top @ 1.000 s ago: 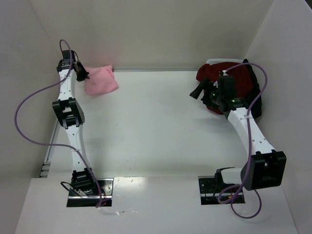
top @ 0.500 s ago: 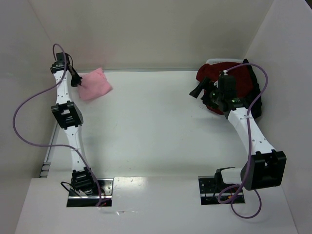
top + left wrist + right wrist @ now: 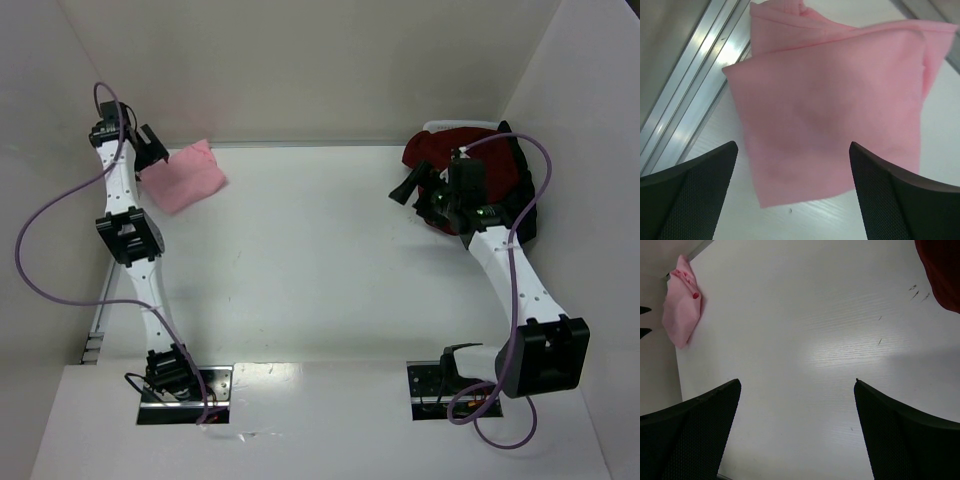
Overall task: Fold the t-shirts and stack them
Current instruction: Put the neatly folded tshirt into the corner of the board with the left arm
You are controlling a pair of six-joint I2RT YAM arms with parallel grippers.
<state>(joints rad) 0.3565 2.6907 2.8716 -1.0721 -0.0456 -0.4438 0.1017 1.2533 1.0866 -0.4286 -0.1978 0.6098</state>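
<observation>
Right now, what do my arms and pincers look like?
Both are slim white links with black joint blocks: left arm, right arm. A purple cable loops along each. The pincer fingers are black, broad, with a fine mesh texture.

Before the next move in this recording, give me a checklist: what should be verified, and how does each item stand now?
1. Left gripper open, not pinching cloth: ok, jaws wide above the pink t-shirt.
2. Pink t-shirt folded: ok, a compact packet lying flat at the far left corner.
3. Right gripper open and empty: ok, only bare table under it.
4. Dark red t-shirt near the right arm: ok, bunched beside that gripper.
5. Number of shirts in that heap: cannot tell; black cloth shows beside the red.
</observation>
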